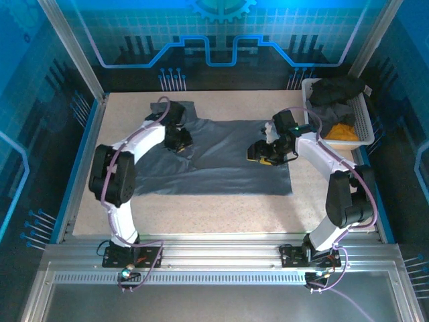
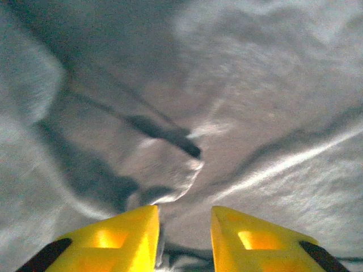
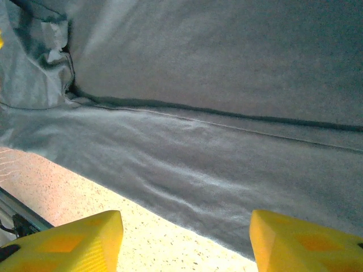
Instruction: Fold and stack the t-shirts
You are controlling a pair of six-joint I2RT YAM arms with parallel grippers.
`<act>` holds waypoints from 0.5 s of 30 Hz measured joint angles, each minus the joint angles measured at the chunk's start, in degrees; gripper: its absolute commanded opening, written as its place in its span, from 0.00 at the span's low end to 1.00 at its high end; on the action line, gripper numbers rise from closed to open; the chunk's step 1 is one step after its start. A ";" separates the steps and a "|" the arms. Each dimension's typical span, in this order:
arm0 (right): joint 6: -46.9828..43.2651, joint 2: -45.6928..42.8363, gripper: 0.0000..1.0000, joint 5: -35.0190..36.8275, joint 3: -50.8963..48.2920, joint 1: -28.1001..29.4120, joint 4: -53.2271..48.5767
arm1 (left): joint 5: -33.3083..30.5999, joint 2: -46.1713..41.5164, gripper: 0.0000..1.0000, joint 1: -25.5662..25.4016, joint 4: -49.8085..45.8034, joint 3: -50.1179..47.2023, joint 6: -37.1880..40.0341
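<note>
Top external shows the slate-grey t-shirt (image 1: 234, 161) spread flat in the middle of the desk (image 1: 201, 215). The left end effector (image 1: 178, 139) sits at its 9 o'clock side and the right end effector (image 1: 263, 153) toward 3 o'clock. Left wrist adds detail: yellow fingers (image 2: 125, 238) barely parted over wrinkled cloth, pinching nothing clearly. Right wrist shows fingers wide apart, empty, above the shirt's hem and bare desk. Far off at 2 o'clock, a basket (image 1: 365, 117) holds a black t-shirt (image 1: 338, 87) and an orange-yellow t-shirt (image 1: 342, 131).

Top camera high behind, looking down; wrist cameras close over same slate-grey t-shirt (image 1: 228, 161).
</note>
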 measured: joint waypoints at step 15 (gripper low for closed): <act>1.95 10.43 0.49 6.27 -0.31 -6.78 -1.01 | 6.40 -4.35 0.15 11.91 6.14 -15.47 -12.50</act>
